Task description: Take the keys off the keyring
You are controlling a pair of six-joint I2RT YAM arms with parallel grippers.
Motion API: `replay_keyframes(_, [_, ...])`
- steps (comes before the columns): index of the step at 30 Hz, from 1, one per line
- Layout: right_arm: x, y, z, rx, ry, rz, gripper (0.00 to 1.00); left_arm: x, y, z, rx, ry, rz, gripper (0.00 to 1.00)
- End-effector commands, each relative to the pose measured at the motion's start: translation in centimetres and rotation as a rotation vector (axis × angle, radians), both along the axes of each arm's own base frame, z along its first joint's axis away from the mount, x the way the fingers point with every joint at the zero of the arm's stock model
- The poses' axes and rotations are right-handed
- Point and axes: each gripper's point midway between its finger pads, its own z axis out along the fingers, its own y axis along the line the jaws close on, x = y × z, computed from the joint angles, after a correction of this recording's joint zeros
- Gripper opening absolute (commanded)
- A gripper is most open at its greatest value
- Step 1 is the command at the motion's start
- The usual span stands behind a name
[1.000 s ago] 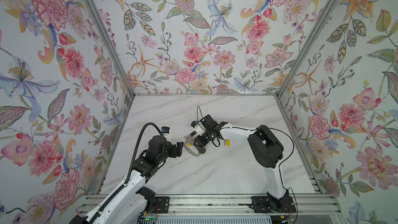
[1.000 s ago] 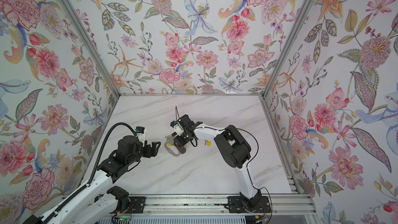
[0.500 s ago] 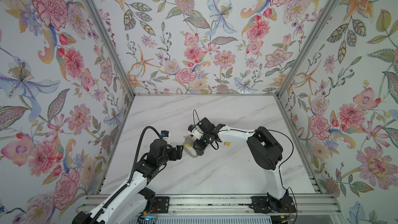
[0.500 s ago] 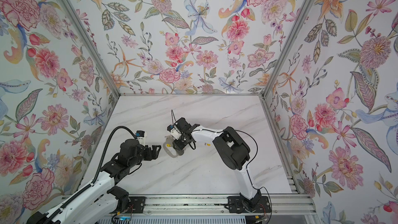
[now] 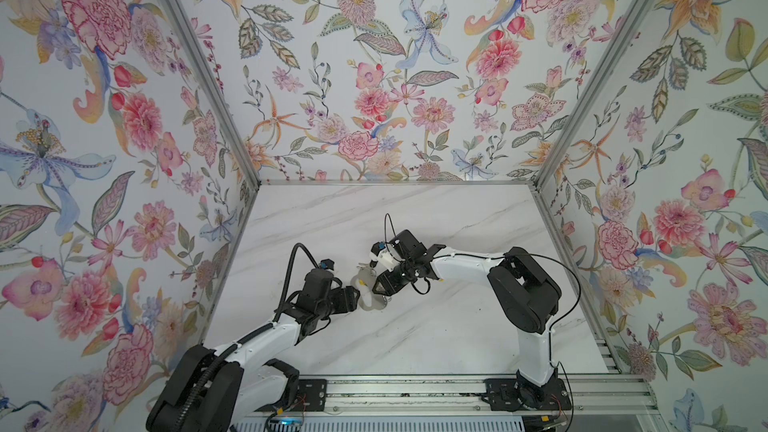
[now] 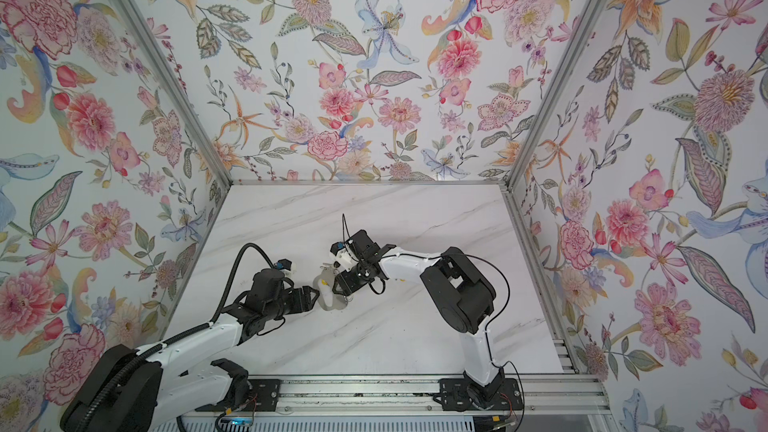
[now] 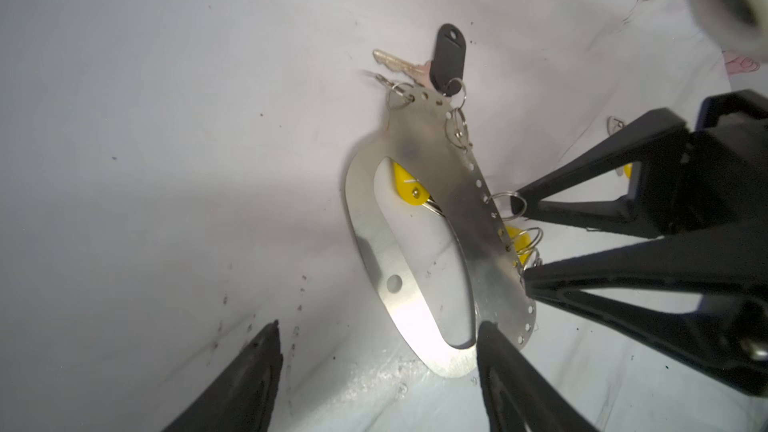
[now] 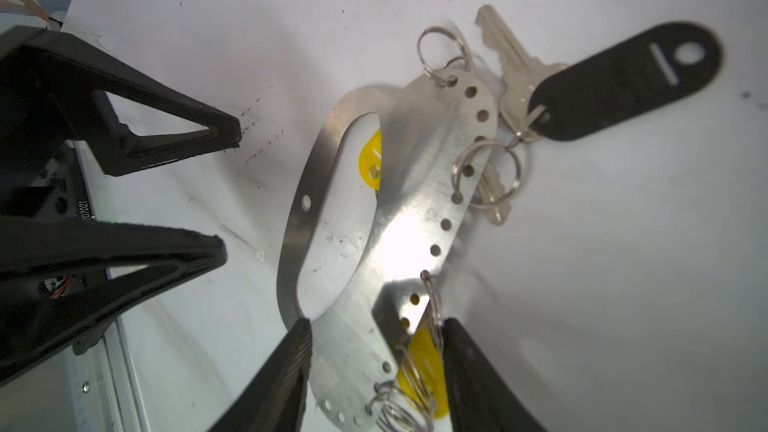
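The keyring (image 7: 419, 184) is a flat silver plate with a long opening, lying on the marble table (image 5: 415, 326) between both arms; it also shows in both top views (image 5: 368, 293) (image 6: 328, 289). A silver key (image 8: 509, 72) with a black fob (image 8: 623, 85) hangs from its far end. One yellow tag (image 8: 371, 160) shows through the opening. My right gripper (image 8: 376, 326) is open, its tips straddling the holed edge, the wire rings and another yellow tag (image 8: 424, 361). My left gripper (image 7: 379, 322) is open, one finger (image 7: 498, 367) at the plate's near end.
A loose yellow tag (image 7: 627, 169) lies on the table behind the right gripper's fingers. Floral walls close in the table on three sides, and a metal rail (image 5: 415, 388) runs along the front. Bare marble lies behind and to the right of the arms.
My left gripper has come down to the keyring's near end, its jaws a little narrower. The right gripper and the keyring have shifted slightly toward the front.
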Motion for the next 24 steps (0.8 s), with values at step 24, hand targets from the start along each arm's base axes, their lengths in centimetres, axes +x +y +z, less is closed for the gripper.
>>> replay_keyframes(24, [1.3,-0.8,-1.7,-0.02,0.018,-0.095,0.52,1.8,-2.8,-2.2,-0.027,0.067,-0.078,0.51])
